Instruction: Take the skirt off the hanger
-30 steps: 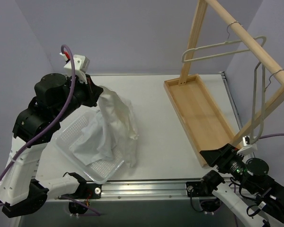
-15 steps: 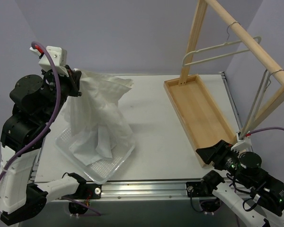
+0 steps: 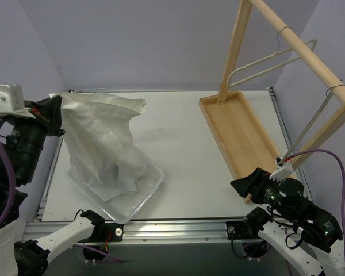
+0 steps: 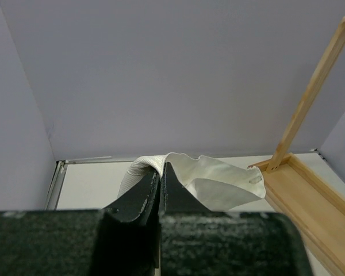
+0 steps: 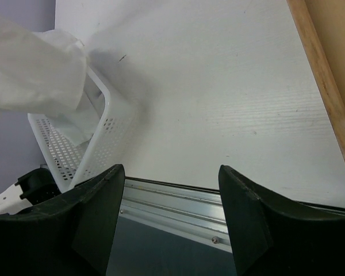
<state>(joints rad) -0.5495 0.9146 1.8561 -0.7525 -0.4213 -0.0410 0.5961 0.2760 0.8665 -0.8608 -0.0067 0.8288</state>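
The white skirt (image 3: 103, 141) hangs from my left gripper (image 3: 56, 118), which is shut on its waistband high at the far left. Its lower folds rest in the white perforated basket (image 3: 146, 192). In the left wrist view the waistband (image 4: 190, 175) drapes over the closed fingertips (image 4: 160, 168). My right gripper (image 3: 244, 185) is open and empty near the table's front edge, right of centre; its view shows the basket (image 5: 100, 141) and skirt (image 5: 34, 72) at the left. Two empty hangers (image 3: 270, 60) (image 3: 310, 121) hang on the wooden rack.
The wooden rack's tray base (image 3: 238, 138) lies at the right, with its upright post (image 3: 233, 52) and slanted rail (image 3: 302, 49). A metal rail (image 3: 178, 227) runs along the table's front edge.
My left gripper has risen and swung left, lifting the skirt higher so it stretches up out of the basket. My right gripper has shifted slightly left near the front edge.
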